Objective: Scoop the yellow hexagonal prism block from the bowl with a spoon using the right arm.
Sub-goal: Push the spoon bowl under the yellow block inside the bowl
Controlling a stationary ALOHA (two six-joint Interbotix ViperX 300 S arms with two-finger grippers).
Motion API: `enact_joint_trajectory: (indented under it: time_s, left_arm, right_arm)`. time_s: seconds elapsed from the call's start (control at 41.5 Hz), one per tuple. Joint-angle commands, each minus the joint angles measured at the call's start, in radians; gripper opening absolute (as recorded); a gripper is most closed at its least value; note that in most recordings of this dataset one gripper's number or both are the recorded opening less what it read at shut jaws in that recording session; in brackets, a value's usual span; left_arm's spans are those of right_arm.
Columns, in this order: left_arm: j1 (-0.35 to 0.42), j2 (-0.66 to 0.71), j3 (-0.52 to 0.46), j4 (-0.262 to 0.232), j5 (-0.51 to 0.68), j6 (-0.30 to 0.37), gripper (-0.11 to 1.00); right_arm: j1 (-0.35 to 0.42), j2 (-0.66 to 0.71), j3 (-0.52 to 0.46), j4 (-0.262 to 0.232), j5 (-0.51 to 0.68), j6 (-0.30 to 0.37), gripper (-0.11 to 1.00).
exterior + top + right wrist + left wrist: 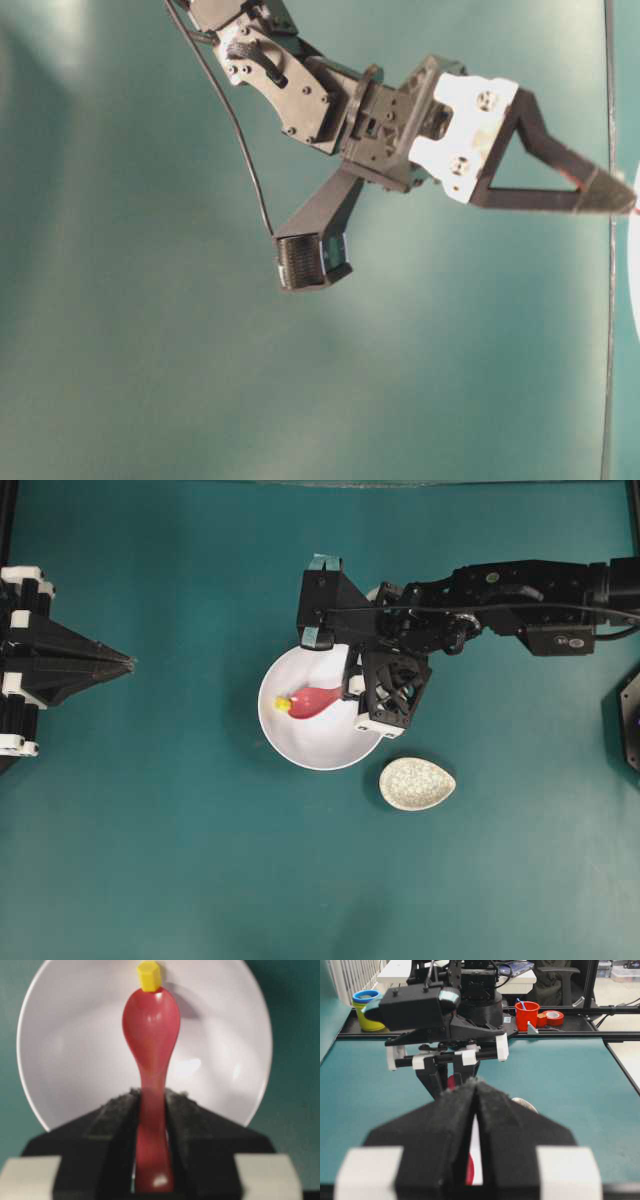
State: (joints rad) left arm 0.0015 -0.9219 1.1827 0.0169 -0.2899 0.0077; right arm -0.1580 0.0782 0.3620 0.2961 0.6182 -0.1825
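Note:
The white bowl sits mid-table, and in the right wrist view the bowl fills the frame. My right gripper is shut on the handle of the pinkish-red spoon, whose scoop reaches into the bowl. The yellow hexagonal prism block lies in the bowl right at the scoop's tip, touching it. My left gripper rests shut and empty far to the left, pointing toward the bowl.
A small speckled cream dish lies just right of and below the bowl. The right arm stretches in from the right edge. Beyond the table's far end stand a red cup and a yellow tub.

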Motion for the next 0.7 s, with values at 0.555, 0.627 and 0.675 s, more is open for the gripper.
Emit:
enact_joint_trajectory:
  time_s: [0.555, 0.627, 0.675]
  left_arm:
    - [-0.002, 0.008, -0.012, 0.002, -0.009, 0.000, 0.00]
    - [-0.002, 0.008, -0.012, 0.002, -0.009, 0.000, 0.00]
    - [-0.002, 0.008, -0.012, 0.003, -0.009, 0.000, 0.00]
  right_arm:
    - [0.003, -0.034, -0.031, 0.000, -0.057, 0.006, 0.22]
    - [0.003, -0.037, -0.029, 0.002, -0.064, 0.006, 0.22]
    - [0.003, -0.038, -0.026, 0.002, -0.071, 0.006, 0.22]
